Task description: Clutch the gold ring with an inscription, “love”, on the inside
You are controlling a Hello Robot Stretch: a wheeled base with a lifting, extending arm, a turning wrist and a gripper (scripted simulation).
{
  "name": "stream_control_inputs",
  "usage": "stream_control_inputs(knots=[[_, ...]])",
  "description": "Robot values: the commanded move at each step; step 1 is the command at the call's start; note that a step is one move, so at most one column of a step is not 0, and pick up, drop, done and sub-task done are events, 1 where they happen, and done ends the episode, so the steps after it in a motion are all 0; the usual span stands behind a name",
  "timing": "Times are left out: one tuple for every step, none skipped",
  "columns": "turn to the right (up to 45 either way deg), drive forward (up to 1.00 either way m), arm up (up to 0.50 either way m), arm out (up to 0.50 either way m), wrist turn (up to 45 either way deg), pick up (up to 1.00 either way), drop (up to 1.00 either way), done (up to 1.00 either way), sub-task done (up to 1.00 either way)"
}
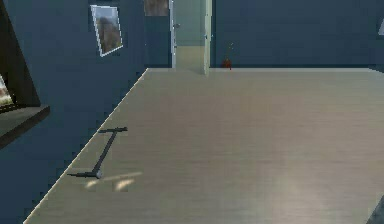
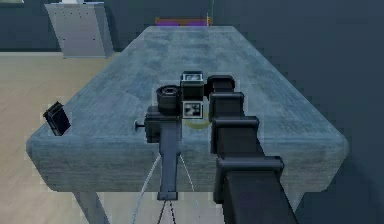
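Arm side view, nearest first: your arm (image 2: 240,160) ran out over the grey-blue table (image 2: 110,90), and the gripper (image 2: 168,185) sat off its left flank, dark body on the tabletop side and thin fingers trailing back toward the table's near edge. You could not read from this how wide the fingers stood, nor whether they had anything in them. The far end was muddled against the table edge, so log that as unknown. A small gold curve (image 2: 203,124) peeped out on the tabletop hard against the arm's left side, just below the lower white marker square (image 2: 190,108). By colour and shape that was most likely the ring, lying on the table and not lifted. Whether the gripper touched it could not be told. Off to the left, well apart, a small dark block (image 2: 57,118) stood on the tabletop. At the table's far end lay a purple and orange strip (image 2: 182,20), and a white cabinet (image 2: 80,28) stood beyond. Ahead of you, the forward view gave bare wooden floor (image 1: 250,130), a framed picture (image 1: 108,28) on the blue wall, and a pale door (image 1: 190,35). Judgement: you were at the reach-and-align step, the grasp unconfirmed. Your next move called for bringing the fingers squarely around that gold curve, a fine correction rather than any drive of the base, then lifting clear to prove the hold.
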Motion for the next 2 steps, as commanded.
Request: stream_control_inputs(knots=[[0.0, 0.00, 0.00, 0.00, 45.0, 0.00, 0.00, 0.00, 0.00], [0.0, 0.00, 0.00, 0.00, 45.0, 0.00, 0.00, 0.00, 0.00]])
